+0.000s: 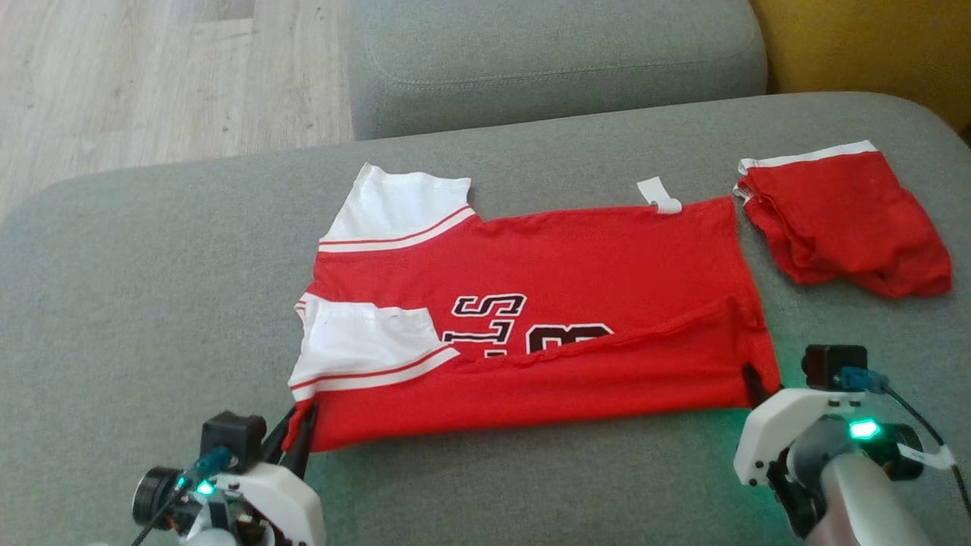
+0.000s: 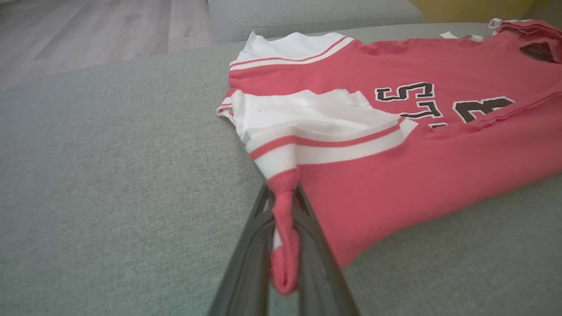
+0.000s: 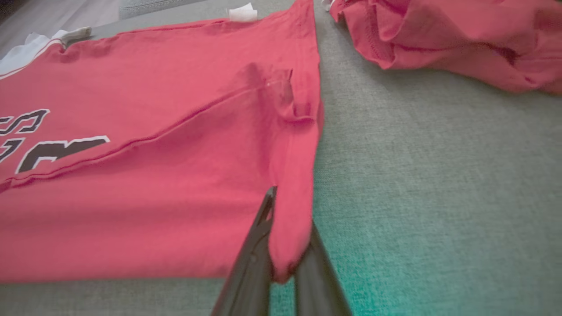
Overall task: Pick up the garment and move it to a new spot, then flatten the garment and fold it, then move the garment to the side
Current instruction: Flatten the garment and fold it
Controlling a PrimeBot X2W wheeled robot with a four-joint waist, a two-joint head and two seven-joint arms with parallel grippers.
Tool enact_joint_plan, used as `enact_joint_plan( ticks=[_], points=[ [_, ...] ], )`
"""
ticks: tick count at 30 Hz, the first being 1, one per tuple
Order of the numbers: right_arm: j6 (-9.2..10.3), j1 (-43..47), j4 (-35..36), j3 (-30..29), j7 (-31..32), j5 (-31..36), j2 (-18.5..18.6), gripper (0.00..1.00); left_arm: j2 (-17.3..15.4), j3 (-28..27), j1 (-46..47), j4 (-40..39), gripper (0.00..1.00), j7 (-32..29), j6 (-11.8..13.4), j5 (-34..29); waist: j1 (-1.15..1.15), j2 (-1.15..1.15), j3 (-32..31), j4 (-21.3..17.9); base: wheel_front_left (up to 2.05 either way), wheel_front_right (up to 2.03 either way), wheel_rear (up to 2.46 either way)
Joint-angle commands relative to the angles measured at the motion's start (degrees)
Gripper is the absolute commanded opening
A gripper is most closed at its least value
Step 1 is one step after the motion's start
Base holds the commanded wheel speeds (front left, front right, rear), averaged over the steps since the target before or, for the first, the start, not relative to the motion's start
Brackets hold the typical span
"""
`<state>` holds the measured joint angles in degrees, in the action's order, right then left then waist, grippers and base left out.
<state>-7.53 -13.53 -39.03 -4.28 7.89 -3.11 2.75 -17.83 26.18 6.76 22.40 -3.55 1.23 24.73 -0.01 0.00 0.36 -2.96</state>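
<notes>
- A grey sofa seat is carrying everything, with wooden floor showing beyond it.
- The red jersey is lying partly folded mid-seat.
- A smaller red garment is sitting just beside it.
- The left fingers and right fingers are pinching the jersey's two near corners.
</notes>
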Motion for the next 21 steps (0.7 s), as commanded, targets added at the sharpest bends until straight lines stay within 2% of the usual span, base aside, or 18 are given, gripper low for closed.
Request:
enact_joint_plan(
  ticks=[1,5,6,7,8,9,10,13,17,21],
  points=[
    [0.04,-0.25,4.76,0.99,0.91,-0.96,0.13,0.0,-1.93,-1.86,1.88,-2.73,0.0,-0.84,0.48,0.05,0.01,0.0,0.37,0.09,0.0,0.0,0.0],
    [0.04,1.81,9.32,1.27,2.58,-2.39,0.13,0.0,-1.94,-1.36,1.48,-3.98,0.0,-1.67,0.76,0.0,0.01,0.0,0.91,0.06,0.0,0.0,0.0],
    [0.04,2.36,10.77,0.97,2.73,-2.62,0.13,0.06,-2.1,-1.25,1.53,-4.21,0.0,-1.72,1.07,-0.33,0.01,0.0,1.15,0.07,0.0,0.0,0.0],
    [0.04,2.86,12.14,0.83,2.68,-2.69,0.13,0.82,-2.17,-1.17,1.62,-4.39,0.0,-1.68,1.38,-0.61,0.01,0.0,1.36,0.11,0.0,0.0,0.0],
    [0.04,3.35,13.25,0.89,2.72,-3.2,0.13,1.0,-2.17,-1.14,1.71,-4.49,0.0,-1.6,1.64,-0.77,0.01,0.0,1.54,0.15,0.0,0.0,0.0],
    [0.04,3.82,14.21,1.1,2.8,-3.73,0.13,1.0,-2.11,-1.26,1.8,-4.51,0.45,-1.28,2.09,-0.93,0.01,0.0,1.7,0.18,0.0,0.0,0.0],
    [0.04,4.22,15.21,1.31,2.7,-4.0,0.13,1.0,-1.95,-1.66,1.94,-4.46,1.0,-0.7,2.88,-1.04,0.01,0.0,1.89,0.2,0.0,0.0,0.0],
    [0.04,4.72,18.21,0.79,-0.19,-5.46,0.13,1.0,-1.62,-2.09,2.48,-4.38,1.0,0.73,4.18,-1.54,0.01,0.0,2.41,0.18,0.0,0.0,0.0],
    [0.04,4.19,21.2,1.2,-7.11,-8.74,0.13,1.0,-0.63,-3.55,3.88,-4.55,1.0,4.56,5.78,-1.54,0.01,0.0,3.45,-0.05,0.0,0.0,0.0],
    [0.04,2.69,22.91,2.55,-15.13,-14.13,0.13,1.0,0.56,-5.61,5.49,-5.0,1.0,8.0,5.75,0.33,0.01,0.0,5.0,-0.73,0.0,0.0,0.0]
  ],
)
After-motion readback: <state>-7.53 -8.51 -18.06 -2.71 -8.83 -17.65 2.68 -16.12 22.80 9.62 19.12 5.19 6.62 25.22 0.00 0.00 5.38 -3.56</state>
